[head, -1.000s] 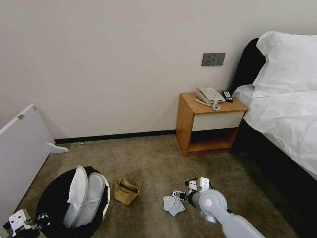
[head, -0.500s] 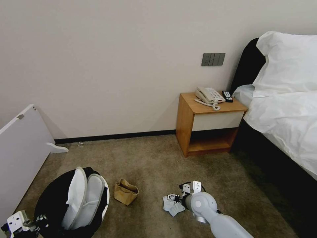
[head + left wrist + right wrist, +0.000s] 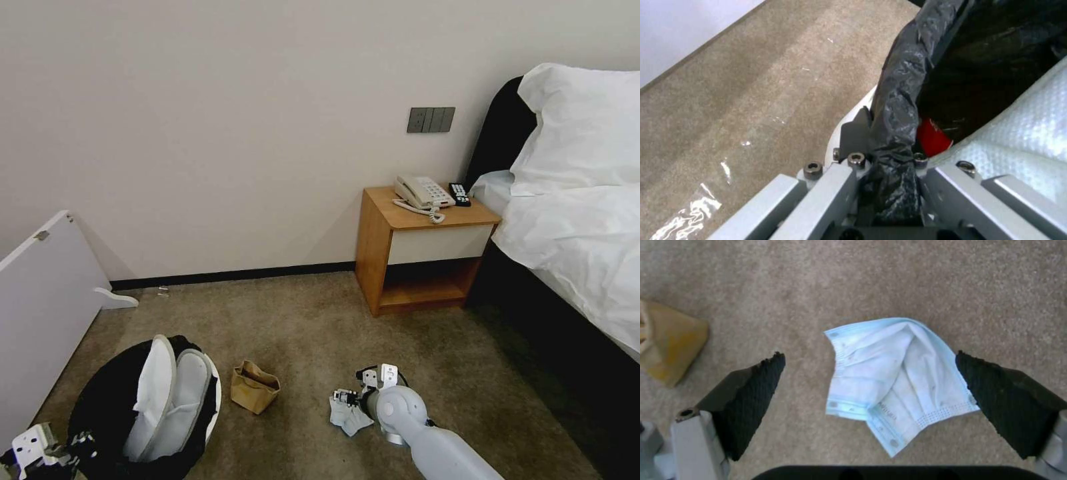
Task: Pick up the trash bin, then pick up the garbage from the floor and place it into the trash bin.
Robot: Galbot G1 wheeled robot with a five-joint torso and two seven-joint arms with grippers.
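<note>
The trash bin (image 3: 93, 407), round and white with a black bag liner, stands on the carpet floor (image 3: 320, 327) at the lower left. Two white slippers (image 3: 167, 393) stand upright inside it, and something red (image 3: 931, 138) lies deeper in. My left gripper (image 3: 79, 442) is shut on the bin's bag-covered rim (image 3: 898, 100). A piece of garbage, a pale blue-white face mask (image 3: 893, 380), lies flat on the carpet. My right gripper (image 3: 869, 356) hangs open just above it, one finger (image 3: 755, 396) on either side. A brown paper bag (image 3: 253, 387) stands between bin and mask.
A wooden nightstand (image 3: 420, 260) with a phone and remote stands against the back wall. The bed (image 3: 580, 253) fills the right side. A white board (image 3: 40, 300) leans at the left. A scrap of clear plastic (image 3: 689, 210) lies on the carpet beside the bin.
My right arm has moved mainly down, bringing the open gripper over the mask. The left gripper and bin have barely shifted.
</note>
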